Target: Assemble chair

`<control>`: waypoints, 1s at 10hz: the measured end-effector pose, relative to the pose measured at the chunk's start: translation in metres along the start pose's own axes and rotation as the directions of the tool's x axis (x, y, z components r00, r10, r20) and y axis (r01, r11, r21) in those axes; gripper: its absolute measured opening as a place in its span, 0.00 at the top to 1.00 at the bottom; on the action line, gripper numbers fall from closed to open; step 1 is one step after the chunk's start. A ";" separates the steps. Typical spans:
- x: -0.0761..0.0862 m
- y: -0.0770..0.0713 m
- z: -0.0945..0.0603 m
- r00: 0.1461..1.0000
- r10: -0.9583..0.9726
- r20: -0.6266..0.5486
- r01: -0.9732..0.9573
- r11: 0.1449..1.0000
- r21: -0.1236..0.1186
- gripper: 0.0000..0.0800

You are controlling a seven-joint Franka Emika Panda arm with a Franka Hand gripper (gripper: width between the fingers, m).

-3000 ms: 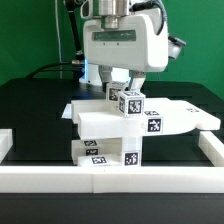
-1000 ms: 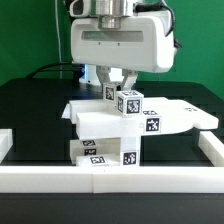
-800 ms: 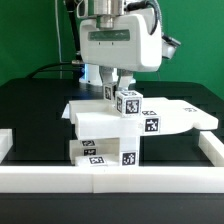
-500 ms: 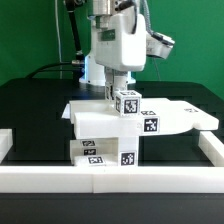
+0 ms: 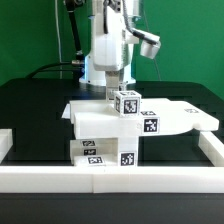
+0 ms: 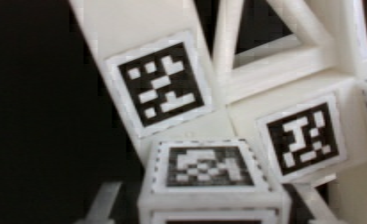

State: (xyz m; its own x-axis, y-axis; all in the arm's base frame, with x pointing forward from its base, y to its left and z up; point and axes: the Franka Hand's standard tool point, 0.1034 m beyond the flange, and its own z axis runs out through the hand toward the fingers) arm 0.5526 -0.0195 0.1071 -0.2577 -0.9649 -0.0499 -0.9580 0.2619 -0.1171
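Note:
The chair parts are stacked in the middle of the exterior view: a tagged base block (image 5: pixel 105 152), a thick white slab (image 5: pixel 108 122) on it, and a small tagged cube (image 5: pixel 128 103) on top. A flat white piece (image 5: pixel 192 114) reaches toward the exterior view's right. My gripper (image 5: pixel 114 90) hangs just behind and above the cube. In the wrist view a second tagged cube, behind the first (image 6: pixel 210 165), lies between my fingers (image 6: pixel 109 198). The gripper (image 6: pixel 210 200) is closed on the second cube. Tagged white faces (image 6: pixel 162 80) fill the view beyond the cube.
A long white border rail (image 5: pixel 110 180) runs along the front, with side rails at the exterior view's left (image 5: pixel 5 142) and right (image 5: pixel 213 148). The table is black (image 5: pixel 40 100). A green wall stands behind.
The hand has turned about its vertical axis from broad-side to narrow-side on above the cube. The chair parts have shifted slightly to the exterior view's left.

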 end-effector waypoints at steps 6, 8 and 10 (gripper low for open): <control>-0.002 0.001 0.001 0.974 0.228 -0.001 -0.228 0.974 -0.001 0.58; -0.003 0.001 0.001 0.982 0.190 0.000 -0.190 0.982 -0.004 0.35; -0.005 0.000 -0.001 1.000 -0.013 -0.008 0.013 1.000 -0.007 0.20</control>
State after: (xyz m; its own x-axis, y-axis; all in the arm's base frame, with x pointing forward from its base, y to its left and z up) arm 0.5542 -0.0148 0.1081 -0.2458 -0.9685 -0.0402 -0.9621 0.2489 -0.1112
